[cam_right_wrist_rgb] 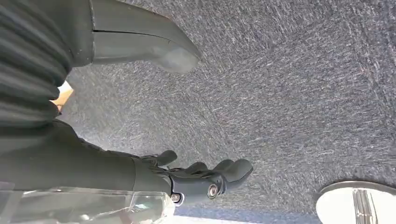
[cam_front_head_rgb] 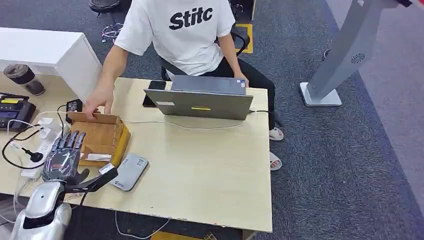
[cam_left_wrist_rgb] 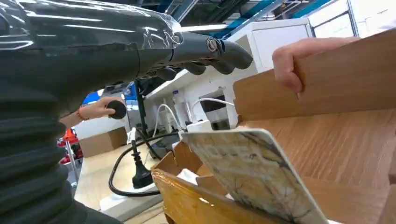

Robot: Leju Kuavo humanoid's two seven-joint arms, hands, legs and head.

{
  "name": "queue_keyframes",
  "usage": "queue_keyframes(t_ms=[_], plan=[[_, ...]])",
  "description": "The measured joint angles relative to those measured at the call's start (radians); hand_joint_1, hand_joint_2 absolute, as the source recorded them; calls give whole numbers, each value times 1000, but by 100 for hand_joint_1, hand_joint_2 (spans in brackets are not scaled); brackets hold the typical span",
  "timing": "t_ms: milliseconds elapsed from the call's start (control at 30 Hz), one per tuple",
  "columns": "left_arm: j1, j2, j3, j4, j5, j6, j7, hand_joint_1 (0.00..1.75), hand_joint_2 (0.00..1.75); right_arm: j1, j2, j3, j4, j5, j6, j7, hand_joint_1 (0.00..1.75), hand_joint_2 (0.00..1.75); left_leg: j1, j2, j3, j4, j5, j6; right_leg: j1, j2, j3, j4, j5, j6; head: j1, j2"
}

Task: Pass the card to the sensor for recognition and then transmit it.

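Far left of table (cam_front_head_rgb: pixel 210 170): dark handheld device (cam_front_head_rgb: pixel 12 111), white power strips (cam_front_head_rgb: pixel 42 131) with black cable and plug (cam_front_head_rgb: pixel 34 156). Dark-lidded jar (cam_front_head_rgb: pixel 24 79) on the surface behind.

Left hand (cam_front_head_rgb: pixel 64 159) sits over the near-left part of the wooden box (cam_front_head_rgb: pixel 102 137), palm down, fingers (cam_front_head_rgb: pixel 75 140) spread and extended toward the box interior. Wrist-camera bracket sticks out to the right, with the camera (cam_front_head_rgb: pixel 106 169) at its tip. Left wrist view shows the card (cam_left_wrist_rgb: pixel 254 175) close up, pale with a marbled pattern, tilted over the box's near rim (cam_left_wrist_rgb: pixel 187 196); the hand is not holding it.

Person's hand (cam_front_head_rgb: pixel 97 102) grips the box's far wall; same hand (cam_left_wrist_rgb: pixel 299 60) seen in the left wrist view on the wooden edge.

Grey card sensor (cam_front_head_rgb: pixel 129 171) lies flat on the table just right of the box, touching or nearly touching its near-right corner. Card is at the box's near wall.

Centre far: grey laptop (cam_front_head_rgb: pixel 202 100), lid facing the robot, black phone (cam_front_head_rgb: pixel 154 90) to its left, white cable (cam_front_head_rgb: pixel 190 126) running across in front. Person in white T-shirt (cam_front_head_rgb: pixel 180 30) seated behind.

Right: grey kiosk stand (cam_front_head_rgb: pixel 340 55) on carpet (cam_front_head_rgb: pixel 350 160).

Right hand (cam_right_wrist_rgb: pixel 196 179) hangs over the carpet, fingers loosely apart, holding nothing.
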Motion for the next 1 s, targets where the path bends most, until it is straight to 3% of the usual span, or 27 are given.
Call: queue_keyframes(t_ms=[33,100,133,167,200,900,1000], plan=[[-1,-3,5,5,0,0,-2,9,175,0,0,0,0,0,0,0,0,175,0,0,0,0,0,0,0,0,0,0,0,0,0,0],[-2,-6,8,12,0,2,-7,44,175,0,0,0,0,1,0,0,0,175,0,0,0,0,0,0,0,0,0,0,0,0,0,0],[-2,-6,9,14,0,2,-9,70,175,0,0,0,0,1,0,0,0,175,0,0,0,0,0,0,0,0,0,0,0,0,0,0],[-2,-8,10,17,0,1,-9,131,175,0,0,0,0,1,0,0,0,175,0,0,0,0,0,0,0,0,0,0,0,0,0,0],[-3,-9,11,19,0,-1,-9,145,175,0,-1,0,0,1,0,0,0,175,0,0,0,0,0,0,0,0,0,0,0,0,0,0],[-7,-37,36,32,0,-5,-63,140,175,-2,-6,0,1,16,0,-4,0,175,0,0,0,0,0,0,0,0,0,0,0,0,0,0],[-7,-40,37,32,0,-5,-64,147,175,-2,-6,0,1,16,0,-4,0,175,0,0,0,0,0,0,0,0,0,0,0,0,0,0]])
